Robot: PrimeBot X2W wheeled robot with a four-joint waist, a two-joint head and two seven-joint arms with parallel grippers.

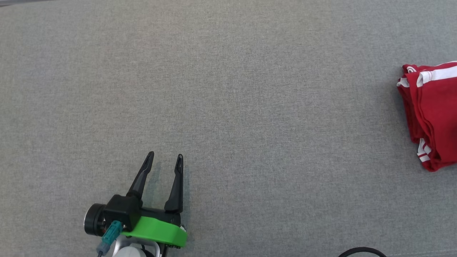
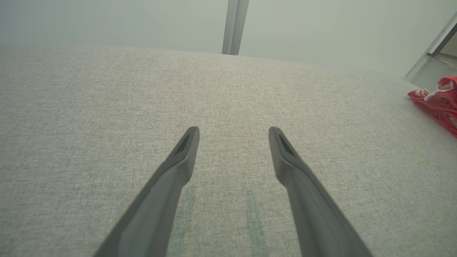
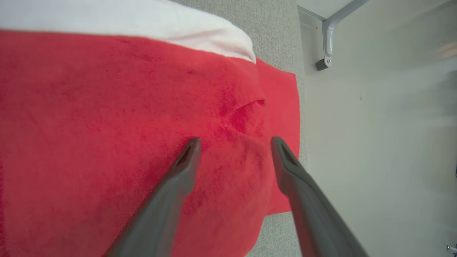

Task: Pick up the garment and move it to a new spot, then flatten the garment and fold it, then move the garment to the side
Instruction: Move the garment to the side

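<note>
Idling at 7 o'clock with the left gripper (image 1: 165,155) spread and empty, well apart from the red garment (image 1: 435,107) lying at 3 o'clock, long axis running 12 to 6. Hovering over it with the right gripper (image 3: 235,140), fingers parted and empty, plainly the nearer.

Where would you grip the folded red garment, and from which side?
Likely the stacked edge of the red garment that faces the middle of the grey surface: in the head view its layers end together there, so one pinch could catch them all. The right gripper, jaws open above the cloth, could come down from above, one finger slipping under the stack.
</note>
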